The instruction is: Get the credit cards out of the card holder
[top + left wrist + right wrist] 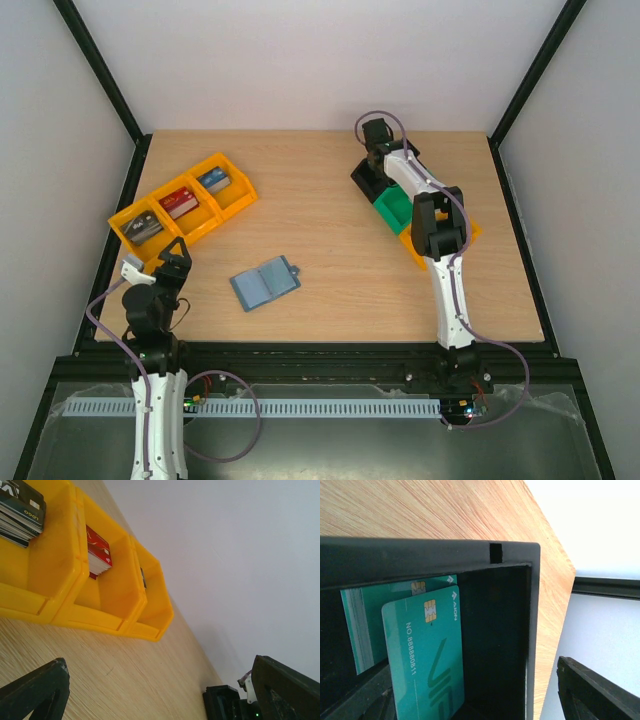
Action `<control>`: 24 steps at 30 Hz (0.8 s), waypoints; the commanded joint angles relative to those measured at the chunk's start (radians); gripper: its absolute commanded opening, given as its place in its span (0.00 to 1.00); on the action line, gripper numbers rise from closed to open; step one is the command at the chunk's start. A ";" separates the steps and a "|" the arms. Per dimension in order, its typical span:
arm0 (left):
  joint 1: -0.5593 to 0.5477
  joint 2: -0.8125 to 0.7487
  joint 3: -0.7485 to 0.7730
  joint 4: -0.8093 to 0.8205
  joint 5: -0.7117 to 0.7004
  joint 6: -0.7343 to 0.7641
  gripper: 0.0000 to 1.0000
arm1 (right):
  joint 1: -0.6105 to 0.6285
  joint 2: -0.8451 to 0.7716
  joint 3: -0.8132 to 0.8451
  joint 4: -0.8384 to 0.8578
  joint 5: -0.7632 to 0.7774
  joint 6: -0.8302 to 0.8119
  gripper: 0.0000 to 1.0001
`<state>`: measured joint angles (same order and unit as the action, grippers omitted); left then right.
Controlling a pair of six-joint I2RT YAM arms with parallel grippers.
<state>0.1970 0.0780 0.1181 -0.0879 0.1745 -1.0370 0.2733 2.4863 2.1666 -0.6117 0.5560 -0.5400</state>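
R gripper (375, 135) is hanging over the black tray (420, 560) near the table's (330, 190) far right corner, jaws apart, dropping a credit card (422, 655) in. Best lifting straight up, w/o bumping it. Card holder (265, 283) is lying open nearer the front edge. L gripper (172, 258) is waiting, jaws apart, empty

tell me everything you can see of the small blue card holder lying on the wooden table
The small blue bifold card holder lies open, flat and slanted on the light wooden table, a little left of its middle and nearer the front edge. Two panels meet at a centre fold, and a small darker closing tab juts from its far right corner. Only the table touches it. Whether any cards are inside is too small to tell.
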 commanded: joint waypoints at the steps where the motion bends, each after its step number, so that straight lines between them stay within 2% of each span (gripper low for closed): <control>1: 0.006 -0.009 -0.008 0.017 0.011 -0.005 1.00 | 0.003 -0.074 0.010 -0.004 0.022 -0.005 0.86; 5: 0.006 -0.009 -0.009 0.019 0.012 -0.006 1.00 | 0.003 -0.108 0.011 -0.002 0.005 0.008 1.00; 14: 0.006 -0.002 -0.009 0.021 0.018 -0.005 1.00 | 0.022 -0.215 0.044 -0.028 -0.131 0.119 0.99; 20: 0.003 0.030 -0.017 0.024 0.056 -0.022 1.00 | 0.096 -0.365 -0.014 -0.037 -0.445 0.395 0.99; 22: -0.005 0.052 -0.022 0.015 0.077 -0.039 1.00 | 0.142 -0.418 -0.088 0.009 -0.597 0.537 0.99; 24: -0.020 0.075 -0.027 -0.008 0.087 -0.063 1.00 | 0.188 -0.468 -0.230 0.116 -0.741 0.645 0.99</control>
<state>0.1944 0.1173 0.1143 -0.0826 0.2115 -1.0565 0.3687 2.1231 2.1124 -0.6041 0.1539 -0.1875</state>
